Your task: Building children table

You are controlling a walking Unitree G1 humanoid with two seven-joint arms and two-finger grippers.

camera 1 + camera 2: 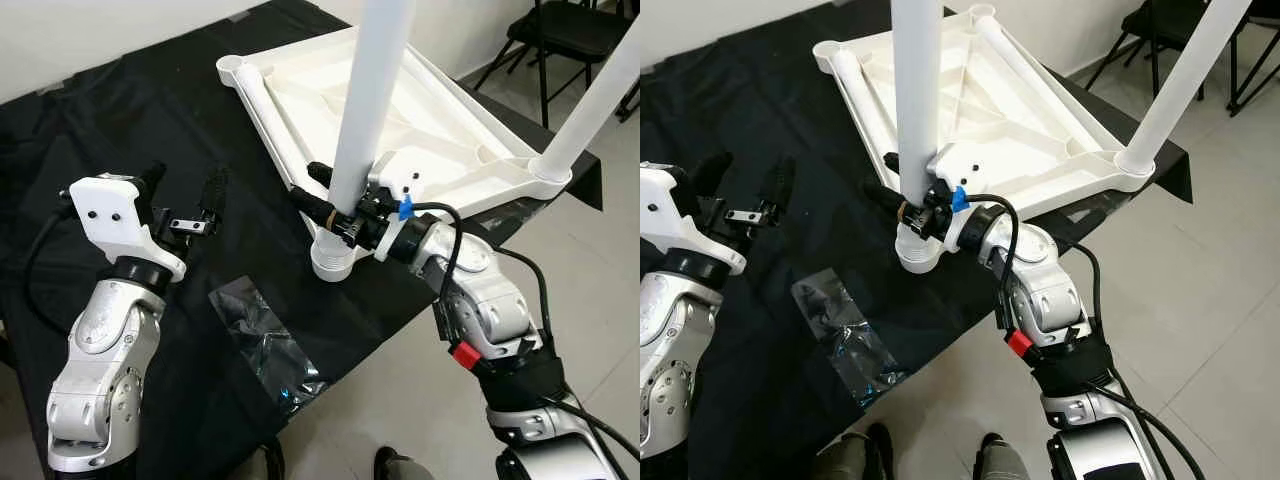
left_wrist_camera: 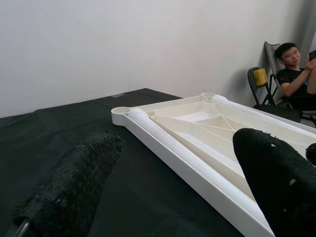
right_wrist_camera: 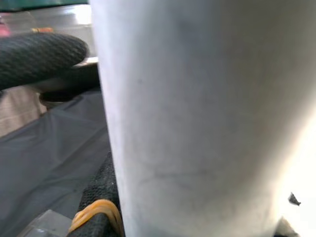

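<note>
A white plastic table top [image 1: 430, 130] lies upside down on a black-covered table [image 1: 120, 120]. One white leg [image 1: 370, 100] stands upright in its near corner socket [image 1: 333, 262]. My right gripper [image 1: 330, 195] is shut on this leg low down, and the right wrist view shows a finger [image 3: 39, 57] hooked around the leg [image 3: 197, 118]. A second leg [image 1: 600, 100] stands in the right corner. Another leg [image 1: 265, 115] lies along the top's left edge. My left gripper [image 1: 185, 200] hangs open over the cloth, left of the top, with nothing between its fingers [image 2: 74, 192].
A crumpled clear plastic bag [image 1: 265, 345] lies on the cloth near the table's front edge. Tiled floor [image 1: 400, 410] starts just past that edge. A black folding chair [image 1: 565, 40] stands at the back right. A person [image 2: 296, 74] sits on a chair by the wall.
</note>
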